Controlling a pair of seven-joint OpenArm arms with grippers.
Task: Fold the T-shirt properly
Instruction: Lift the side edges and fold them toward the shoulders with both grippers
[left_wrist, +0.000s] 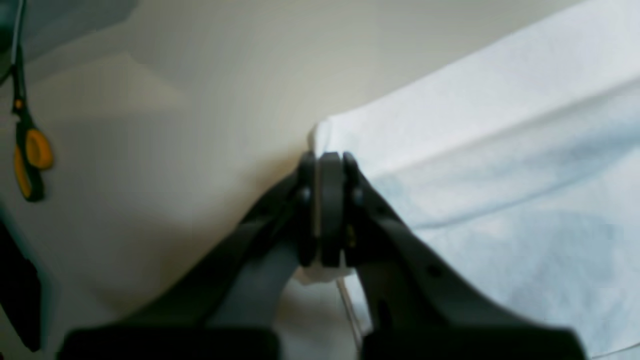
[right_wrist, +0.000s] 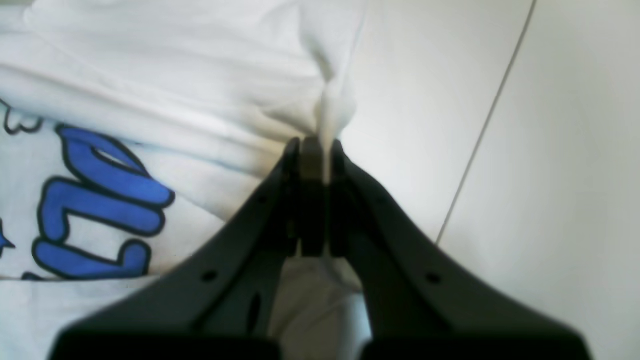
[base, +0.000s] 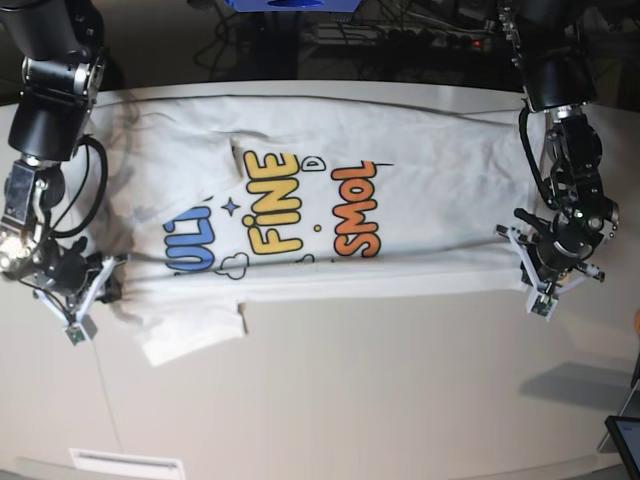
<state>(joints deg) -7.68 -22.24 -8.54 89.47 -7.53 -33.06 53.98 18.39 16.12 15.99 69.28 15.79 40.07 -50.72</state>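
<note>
The T-shirt (base: 330, 215) lies spread across the surface (base: 380, 390), print up, its near long edge already turned over. Each arm pinches one end of that fold: the left gripper (left_wrist: 325, 165) has its jaws clamped on a corner of cloth, the right gripper (right_wrist: 315, 150) likewise on a bunched edge, probably to keep the fold taut and straight between them.

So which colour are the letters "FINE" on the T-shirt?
Yellow with dark outlines, on the T-shirt; the base view shows it best.
</note>
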